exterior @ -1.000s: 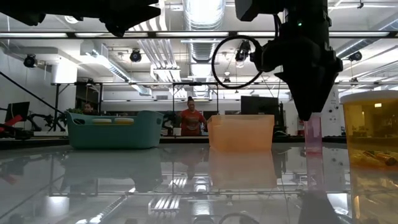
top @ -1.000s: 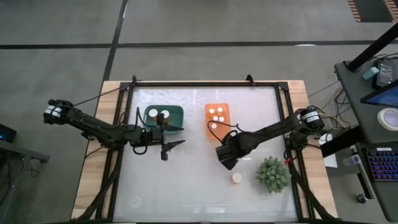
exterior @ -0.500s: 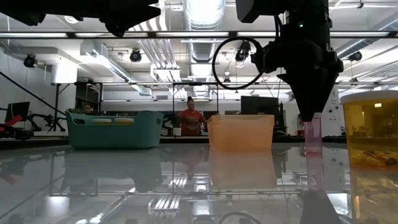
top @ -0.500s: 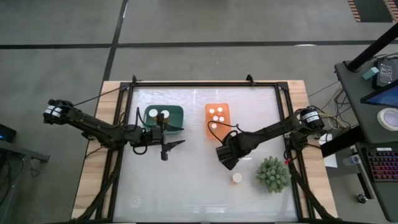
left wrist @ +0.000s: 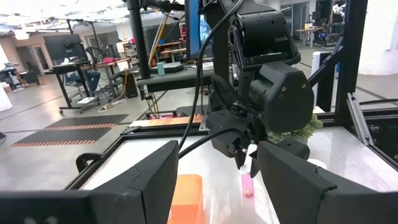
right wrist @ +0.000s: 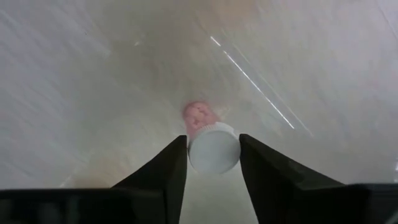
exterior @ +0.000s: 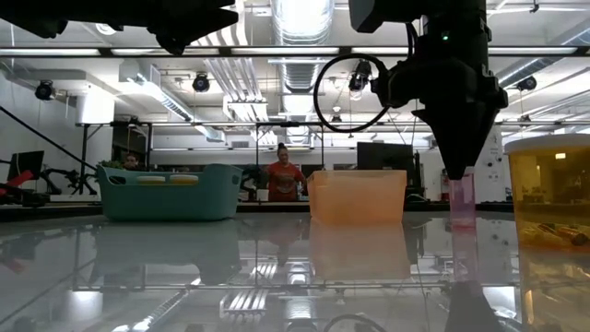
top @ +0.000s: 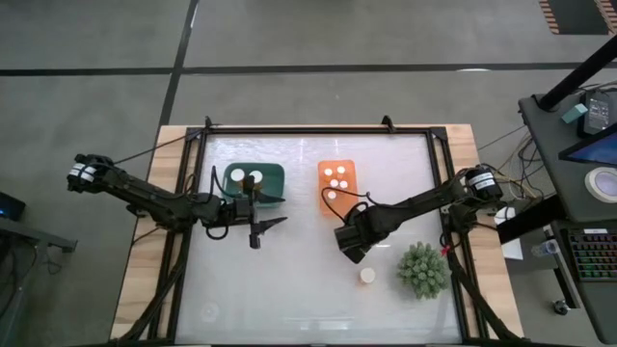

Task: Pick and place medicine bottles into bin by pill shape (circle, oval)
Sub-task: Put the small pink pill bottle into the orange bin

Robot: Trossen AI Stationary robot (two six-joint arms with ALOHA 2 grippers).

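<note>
White-capped and pink-bodied, a medicine bottle (right wrist: 213, 147) stands upright on the glossy desk (top: 289, 289) between the fingers of my right pincer (top: 353, 253), which have closed on its cap from both sides. That spot is just in front of the orange bin (top: 337, 180), with open desk all around. A second bottle (top: 367, 276) sits nearby, just beside the spiky green plant (top: 423, 269). My left pincer (top: 258, 229) hangs spread open and empty by the front edge of the green bin (top: 254, 179).
</note>
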